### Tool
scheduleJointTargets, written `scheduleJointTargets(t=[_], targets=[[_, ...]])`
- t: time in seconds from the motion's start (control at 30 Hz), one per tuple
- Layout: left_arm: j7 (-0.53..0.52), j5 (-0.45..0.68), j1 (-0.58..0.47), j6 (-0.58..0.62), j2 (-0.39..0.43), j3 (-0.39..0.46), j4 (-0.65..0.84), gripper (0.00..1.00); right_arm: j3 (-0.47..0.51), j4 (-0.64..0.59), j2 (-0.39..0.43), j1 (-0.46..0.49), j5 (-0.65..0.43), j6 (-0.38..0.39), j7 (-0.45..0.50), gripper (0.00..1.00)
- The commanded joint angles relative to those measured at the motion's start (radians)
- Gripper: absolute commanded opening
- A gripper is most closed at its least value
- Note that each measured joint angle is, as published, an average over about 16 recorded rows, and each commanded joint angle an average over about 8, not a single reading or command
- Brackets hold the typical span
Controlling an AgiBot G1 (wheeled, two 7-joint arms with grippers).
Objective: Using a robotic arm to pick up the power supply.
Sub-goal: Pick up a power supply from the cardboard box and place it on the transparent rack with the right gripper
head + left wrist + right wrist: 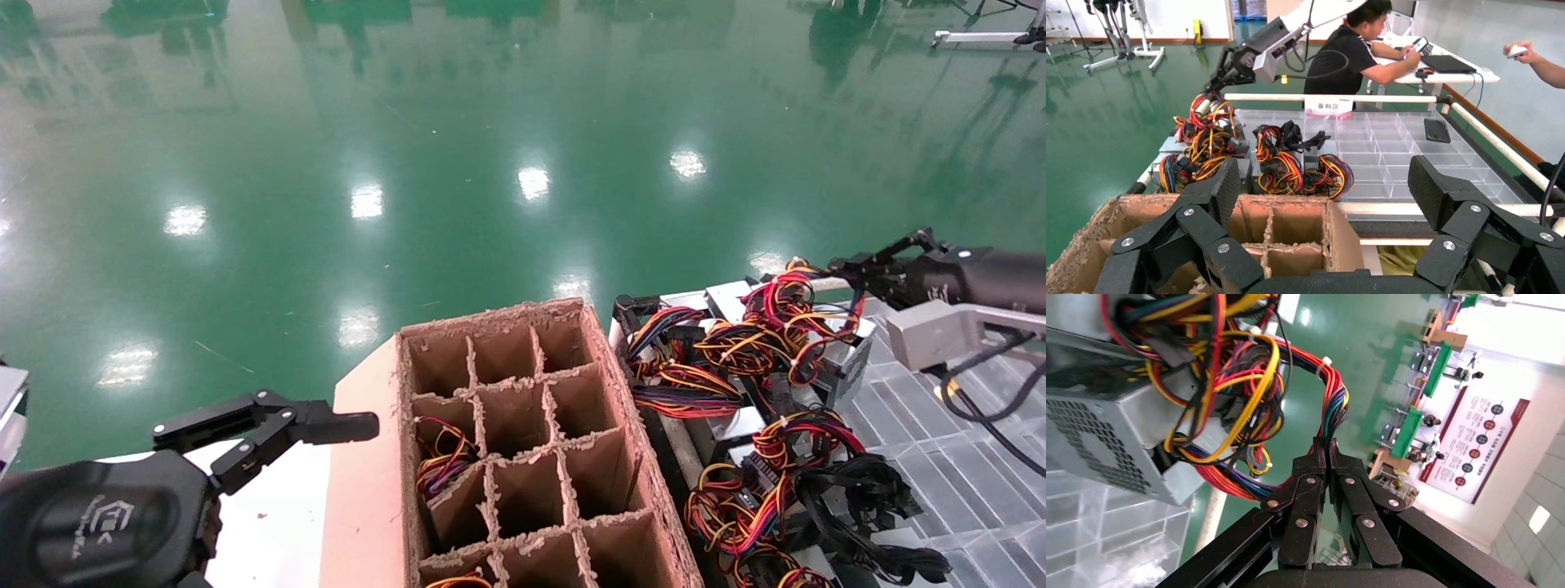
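My right pincer [1324, 454] is pressed together beside the power supply [1104, 432]; heavy, rigid box, floppy wires — grip the casing.

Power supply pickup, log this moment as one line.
right gripper: shut on wire bundle | silver-grey metal power supply: beside it | left gripper: open, parked

A glossy green floor [458, 147] fills the room and mirrors rows of ceiling lights as bright patches. Beyond it stand a white wall [1177, 15] and a white metal stand [1119, 52], while to the side of the floor a man in black [1349, 52] sits at a white table [1468, 73] holding a phone-like device [1447, 63]. Far across the floor, a red-and-white poster [1477, 444] hangs on a pale wall.
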Motion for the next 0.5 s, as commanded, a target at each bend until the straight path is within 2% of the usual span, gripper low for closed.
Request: scheduleJointTargets(t=[0.03,0.3,0.5], targets=[[0.0,0.0,0.0,0.0,0.0,0.0,0.0,1.0,0.001,-0.001,0.006,-0.006,0.001,-0.009,-0.001,0.0],[0.0,0.0,0.0,0.0,0.0,0.0,0.0,1.0,-0.015,0.01,0.055,0.003,-0.021,-0.134,0.013,0.0],[0.0,0.0,0.0,0.0,0.0,0.0,0.0,1.0,-0.027,0.0,0.092,0.007,-0.038,-0.181,0.019,0.0]])
